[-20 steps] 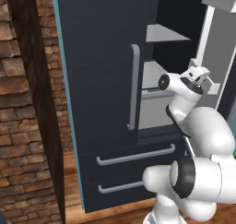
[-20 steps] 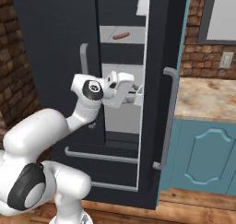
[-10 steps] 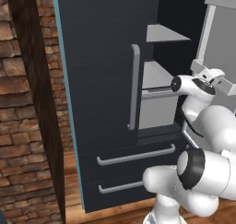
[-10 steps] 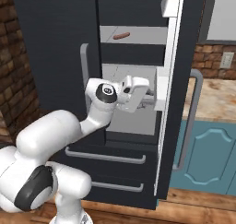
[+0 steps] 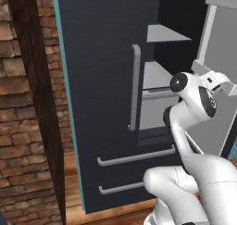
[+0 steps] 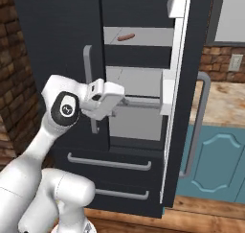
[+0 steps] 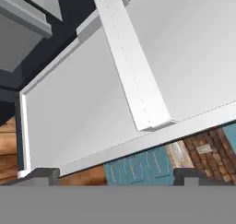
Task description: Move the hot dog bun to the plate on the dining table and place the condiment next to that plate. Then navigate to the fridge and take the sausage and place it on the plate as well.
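Note:
The tall black fridge (image 5: 102,57) (image 6: 57,26) stands in front of me with its right door (image 6: 184,107) swung open. The sausage (image 6: 126,37), a thin reddish-brown rod, lies on the upper pale grey shelf. My gripper (image 6: 119,99) hovers at the middle shelf's front edge, well below the sausage and left of the open door. In the hand view the gripper (image 7: 115,176) is open with nothing between its fingertips. It faces the door's white inner liner (image 7: 92,112) with its bin rail (image 7: 133,75). The hand (image 5: 217,80) sits beside the door in the left base view.
Two fridge drawers (image 6: 110,162) with long grey handles lie below the shelves. Teal cabinets (image 6: 215,150) under a stone counter (image 6: 225,102) stand right of the open door. A brick wall and dark wooden post (image 5: 28,127) flank the fridge's left side.
The right fridge door has swung further open to the right. My hand has drawn back left from the door edge to the middle shelf front, jaws still wide.

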You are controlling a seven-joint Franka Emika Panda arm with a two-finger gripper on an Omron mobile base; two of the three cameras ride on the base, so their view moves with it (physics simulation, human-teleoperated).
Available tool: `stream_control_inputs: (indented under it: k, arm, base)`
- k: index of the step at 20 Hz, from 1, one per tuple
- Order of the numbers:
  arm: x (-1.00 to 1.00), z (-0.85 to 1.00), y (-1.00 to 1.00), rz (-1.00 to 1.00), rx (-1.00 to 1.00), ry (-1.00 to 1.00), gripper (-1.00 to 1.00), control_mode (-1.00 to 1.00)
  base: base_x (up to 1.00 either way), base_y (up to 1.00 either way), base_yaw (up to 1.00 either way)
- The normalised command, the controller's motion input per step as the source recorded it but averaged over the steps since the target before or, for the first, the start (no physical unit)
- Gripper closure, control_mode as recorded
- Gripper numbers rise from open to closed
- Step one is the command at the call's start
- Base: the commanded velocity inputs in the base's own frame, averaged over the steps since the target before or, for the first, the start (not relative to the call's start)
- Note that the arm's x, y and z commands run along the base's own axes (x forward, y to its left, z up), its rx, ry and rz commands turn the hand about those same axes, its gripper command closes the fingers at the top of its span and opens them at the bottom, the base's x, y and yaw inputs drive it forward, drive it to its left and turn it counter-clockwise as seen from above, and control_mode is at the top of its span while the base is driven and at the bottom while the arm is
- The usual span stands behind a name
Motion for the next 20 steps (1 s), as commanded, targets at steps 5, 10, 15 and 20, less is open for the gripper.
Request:
stream_control_inputs:
  k: [5, 10, 15, 20]
  arm:
    - [-0.81, 0.38, 1.00, 0.01, 0.37, 0.00, -1.00, -1.00]
    - [-0.28, 0.00, 1.00, 0.00, 0.38, 0.10, -1.00, -1.00]
    - [0.22, 0.00, 0.95, 0.00, 0.31, 0.00, -1.00, -1.00]
    - [0.64, -0.05, 0.32, 0.00, 0.18, -0.21, -1.00, -1.00]
  base:
    - [0.00, 0.00, 0.00]
    - [0.00, 0.00, 0.00]
    - [0.00, 0.00, 0.00]
    - [0.00, 0.00, 0.00]
